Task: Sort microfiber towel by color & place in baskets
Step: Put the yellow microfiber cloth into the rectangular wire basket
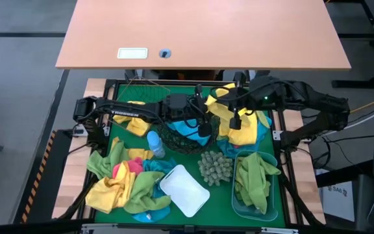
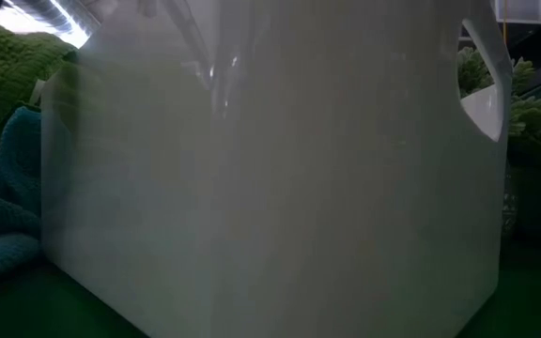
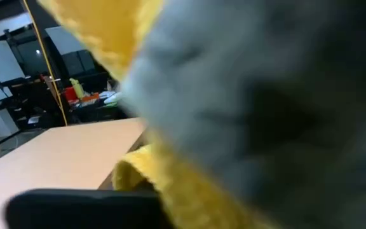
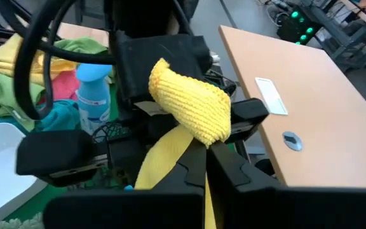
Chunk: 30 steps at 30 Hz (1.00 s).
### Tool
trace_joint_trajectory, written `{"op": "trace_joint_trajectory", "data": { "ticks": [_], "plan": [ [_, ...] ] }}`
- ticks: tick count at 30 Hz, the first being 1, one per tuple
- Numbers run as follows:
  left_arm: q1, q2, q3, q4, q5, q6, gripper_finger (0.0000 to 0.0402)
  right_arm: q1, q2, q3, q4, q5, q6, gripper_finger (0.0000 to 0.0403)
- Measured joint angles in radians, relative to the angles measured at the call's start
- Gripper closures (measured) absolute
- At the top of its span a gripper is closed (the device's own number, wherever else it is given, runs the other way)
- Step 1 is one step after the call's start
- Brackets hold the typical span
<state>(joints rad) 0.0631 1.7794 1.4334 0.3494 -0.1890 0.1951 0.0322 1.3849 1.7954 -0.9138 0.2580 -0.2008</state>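
Observation:
My right gripper (image 1: 234, 110) (image 4: 203, 152) is shut on a yellow towel (image 4: 189, 108) above the far right of the green mat. My left gripper (image 1: 205, 125) (image 4: 154, 127) faces it over the black mesh bowl (image 1: 174, 133). It is closing, with the towel's bunched end between its fingers. More yellow towels (image 1: 247, 129) lie heaped at the far right. Green towels (image 1: 255, 175) fill the translucent blue tub (image 1: 239, 207). The white tub (image 1: 184, 190) (image 2: 270, 169) rests on the mat. Mixed towels (image 1: 119, 185) are piled at the near left. My right gripper pinches a narrow strip of the yellow towel (image 4: 203, 191) between its two shut fingers, which lie along the strip. The towel's bunched end (image 4: 192, 105) stands out beyond the fingertips, lifted clear of the table. My left gripper: whether its fingers touch the bunched end, I cannot tell.
A spiky grey-green ball (image 1: 215, 168) sits mid-mat between the white tub and the blue tub. A small blue bottle (image 1: 154, 144) (image 4: 94, 89) stands beside the mesh bowl. A blue towel (image 1: 190, 134) lies in that bowl. A wooden desk (image 1: 200, 32) stands beyond the table's far edge.

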Motion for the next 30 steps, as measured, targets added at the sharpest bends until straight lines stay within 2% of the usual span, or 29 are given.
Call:
{"op": "trace_joint_trajectory", "data": {
  "ticks": [5,13,18,21,30],
  "plan": [
    [0.002,-0.006,0.0,-0.002,-0.003,0.0,0.0394,0.0,0.0,0.0,0.0,0.019,0.0,0.0378],
    [0.002,-0.039,0.0,-0.027,-0.004,0.0,0.0398,0.0,0.0,0.0,-0.003,0.126,-0.001,0.0285],
    [0.002,-0.08,0.0,-0.038,-0.01,0.0,0.0399,0.0,-0.022,-0.001,-0.004,0.274,-0.012,0.0243],
    [0.002,-0.113,0.0,-0.072,-0.012,0.0,0.0399,0.0,-0.049,-0.001,-0.003,0.31,-0.014,0.0231],
    [0.01,-0.233,0.0,-0.104,-0.066,0.007,0.0401,0.0,-0.145,0.0,-0.07,0.31,0.016,0.0232]
  ]
}}
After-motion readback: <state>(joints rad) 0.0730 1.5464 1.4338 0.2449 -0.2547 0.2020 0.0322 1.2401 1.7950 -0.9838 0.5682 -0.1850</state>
